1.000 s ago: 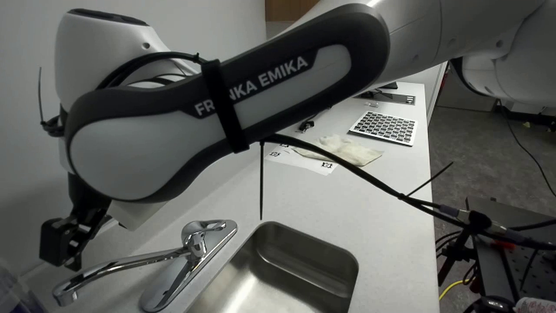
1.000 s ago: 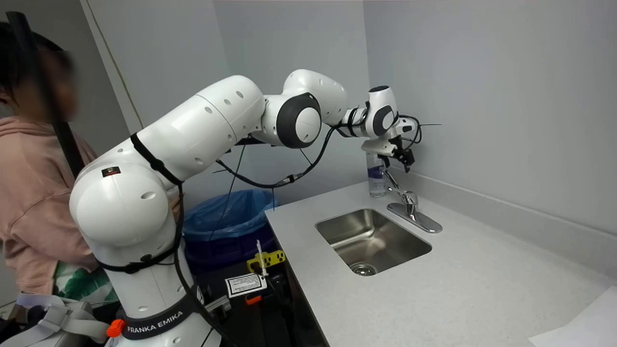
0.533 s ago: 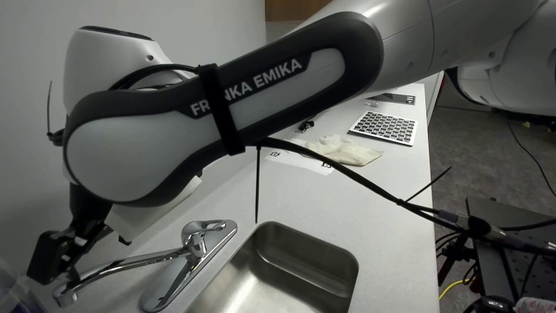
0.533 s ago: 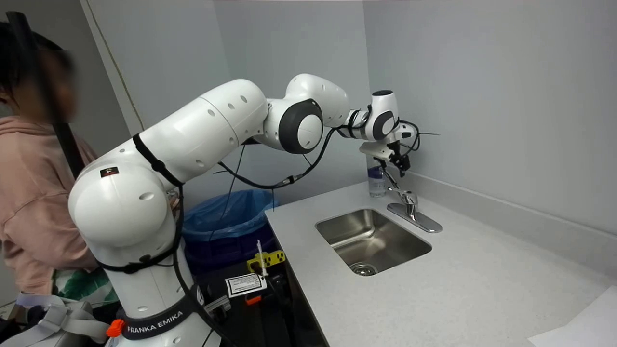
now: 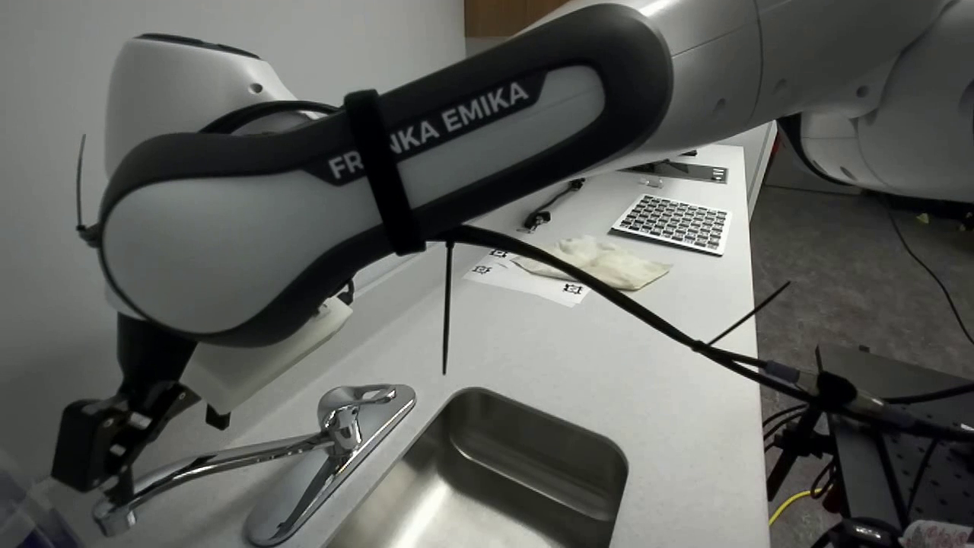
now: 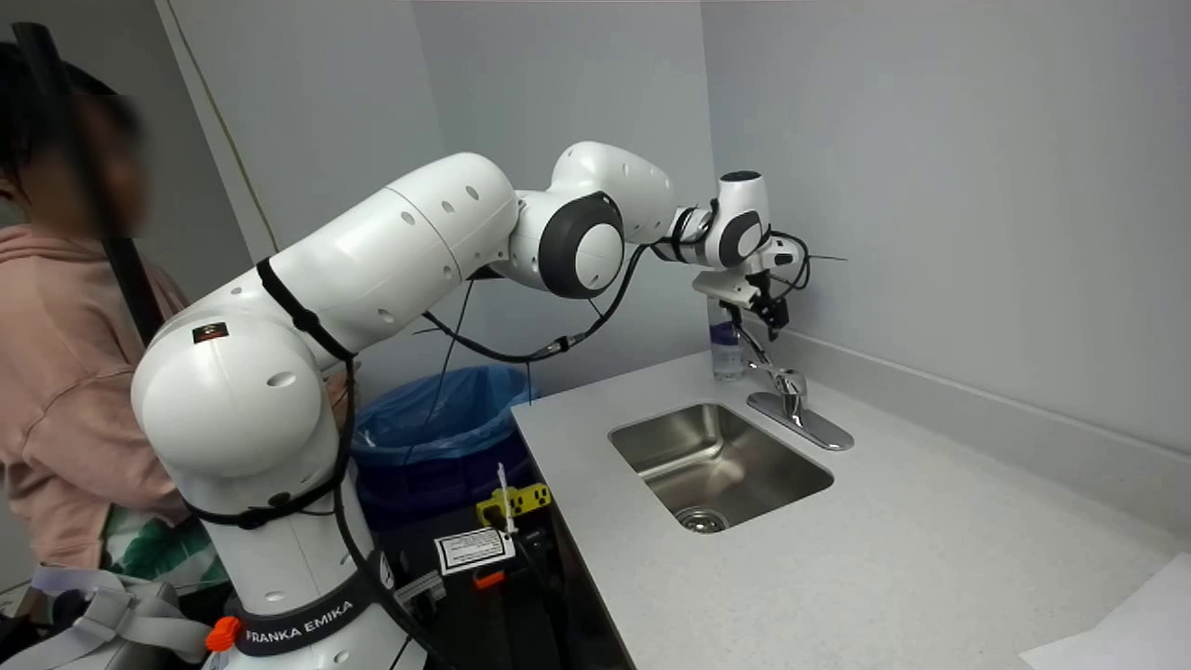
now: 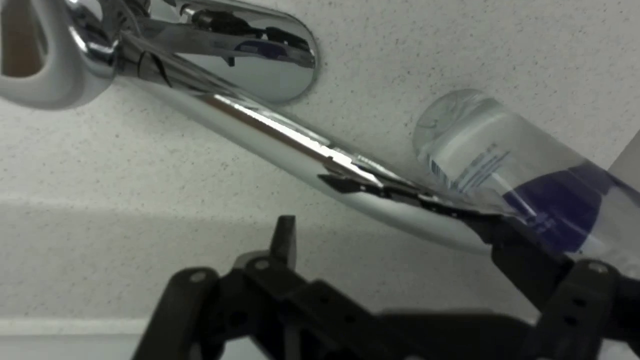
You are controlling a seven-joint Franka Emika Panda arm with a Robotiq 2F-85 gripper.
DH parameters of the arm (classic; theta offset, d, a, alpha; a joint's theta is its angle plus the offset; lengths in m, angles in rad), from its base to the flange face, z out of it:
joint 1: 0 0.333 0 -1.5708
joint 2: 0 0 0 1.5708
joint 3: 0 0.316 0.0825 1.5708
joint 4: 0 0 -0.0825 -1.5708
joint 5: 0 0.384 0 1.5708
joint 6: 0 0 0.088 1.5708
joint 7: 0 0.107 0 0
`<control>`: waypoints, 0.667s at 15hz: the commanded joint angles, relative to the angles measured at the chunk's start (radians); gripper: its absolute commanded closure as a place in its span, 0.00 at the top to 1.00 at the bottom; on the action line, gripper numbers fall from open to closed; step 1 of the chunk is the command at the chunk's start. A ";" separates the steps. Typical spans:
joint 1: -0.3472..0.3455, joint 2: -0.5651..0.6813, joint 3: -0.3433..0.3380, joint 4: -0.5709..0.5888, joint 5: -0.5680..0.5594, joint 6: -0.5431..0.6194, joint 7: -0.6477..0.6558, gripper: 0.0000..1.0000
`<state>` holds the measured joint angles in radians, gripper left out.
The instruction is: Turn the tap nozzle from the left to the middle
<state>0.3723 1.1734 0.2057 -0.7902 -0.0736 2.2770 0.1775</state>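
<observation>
Tap nozzle, gripper spread at its outer end

Wrist view: nozzle long, slim, polished chrome, slanting from upper left to lower right of the frame. Lever handle in the upper left corner, base plate beside it along the top edge. Fingers stand wide apart: one at lower centre, below the nozzle in the frame and clear of it; the second at lower right, covering the nozzle's outer end. Contact there — cannot tell. Clear plastic bottle with a purple label at right, partly behind nozzle and finger.

In both exterior views the gripper hangs at that same end. In an exterior view the nozzle lies at lower left, outlet out over the countertop, well left of the stainless steel sink basin. Further up the countertop, right of centre — cream cloth and a white board with dark squares.

In an exterior view the robot arm reaches from lower left to right of centre, bottle upright just beside the nozzle there. Bin with blue liner left of centre; person in a pink hoodie at the left edge, face blurred.
</observation>
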 commanded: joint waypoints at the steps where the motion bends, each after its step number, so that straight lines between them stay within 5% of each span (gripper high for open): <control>1: 0.008 0.035 -0.029 0.087 -0.028 0.029 -0.003 1.00; 10: 0.010 0.091 -0.036 0.145 -0.013 0.059 0.005 1.00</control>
<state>0.3730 1.2061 0.1693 -0.7205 -0.0902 2.3357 0.1786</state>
